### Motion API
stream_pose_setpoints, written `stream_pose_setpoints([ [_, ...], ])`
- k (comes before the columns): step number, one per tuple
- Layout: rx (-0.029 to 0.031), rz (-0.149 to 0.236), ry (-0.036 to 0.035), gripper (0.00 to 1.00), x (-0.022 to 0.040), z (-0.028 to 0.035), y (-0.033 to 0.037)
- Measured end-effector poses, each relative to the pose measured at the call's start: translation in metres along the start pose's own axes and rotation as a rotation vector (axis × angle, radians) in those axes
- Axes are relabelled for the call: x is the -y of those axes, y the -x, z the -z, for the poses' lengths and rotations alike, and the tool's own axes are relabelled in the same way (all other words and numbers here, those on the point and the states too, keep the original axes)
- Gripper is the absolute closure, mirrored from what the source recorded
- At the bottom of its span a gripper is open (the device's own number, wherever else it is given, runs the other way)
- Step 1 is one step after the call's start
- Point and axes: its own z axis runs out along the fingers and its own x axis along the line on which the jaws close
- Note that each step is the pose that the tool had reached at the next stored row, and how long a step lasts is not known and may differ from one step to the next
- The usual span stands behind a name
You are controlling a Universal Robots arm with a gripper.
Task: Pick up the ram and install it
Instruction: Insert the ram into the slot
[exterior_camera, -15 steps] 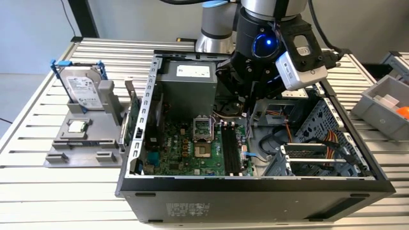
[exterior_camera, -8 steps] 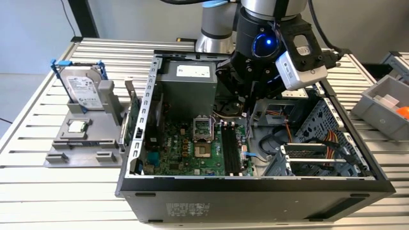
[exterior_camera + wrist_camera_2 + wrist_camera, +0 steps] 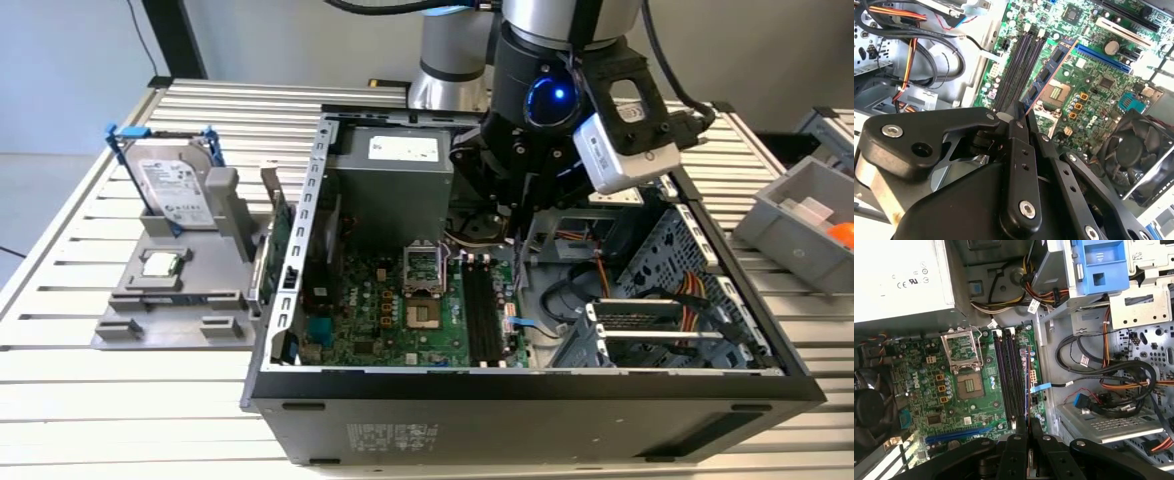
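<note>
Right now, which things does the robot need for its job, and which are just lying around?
For the job: long thin green-blue ram stick, pinched in the black claw; black memory slots on the green motherboard.
Just lying around: silver hard drive in a blue frame; grey plastic bin; round black fan.

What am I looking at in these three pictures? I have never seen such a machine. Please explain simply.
A robot arm reaches into an open computer case on a slatted metal table. The exterior view comes from a camera off the arm; both wrist views come from cameras riding on it, looking down at the green motherboard. The gripper, with its jaws closed, holds the ram, a thin circuit stick, edge-on above the black memory slots. Beside the case, at the exterior view's left, a grey stand carries a hard drive.
</note>
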Motion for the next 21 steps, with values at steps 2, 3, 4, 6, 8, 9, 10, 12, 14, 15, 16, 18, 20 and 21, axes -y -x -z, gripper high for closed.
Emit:
stream_pose_setpoints([
  [2, 0.0, 0.0, 0.0001, 1.0, 0.0, -0.0024, 0.0],
  [3, 0.0, 0.0, 0.0001, 1.0, 0.0, -0.0037, -0.0001],
  [4, 0.0, 0.0, 0.0, 1.0, -0.0001, -0.005, -0.0001],
  [6, 0.0, 0.0, 0.0001, 1.0, -0.0001, -0.0075, -0.0002],
  [8, 0.0, 0.0, 0.0002, 1.0, -0.0002, -0.0097, 0.0],
  [9, 0.0, 0.0, 0.0002, 1.0, -0.0003, -0.0106, 0.0003],
  [10, -0.0002, 0.0, 0.0, 1.0, -0.0004, -0.0113, 0.0007],
  [12, -0.0002, 0.0, -0.0001, 1.0, -0.0007, -0.0127, 0.002],
  [14, -0.0002, 0.0, -0.0001, 1.0, -0.0009, -0.0139, 0.0033],
  [15, -0.0002, 0.0, -0.0002, 1.0, -0.001, -0.0143, 0.0037],
  [16, -0.0002, 0.0, -0.0001, 1.0, -0.0011, -0.0147, 0.0041],
  [18, -0.0003, 0.0, -0.0002, 1.0, -0.0011, -0.0148, 0.0042],
  [20, -0.0003, 0.0, -0.0001, 1.0, -0.0011, -0.0149, 0.0042],
  [21, -0.0003, 0.0, 0.0001, 1.0, -0.0011, -0.0152, 0.0042],
])
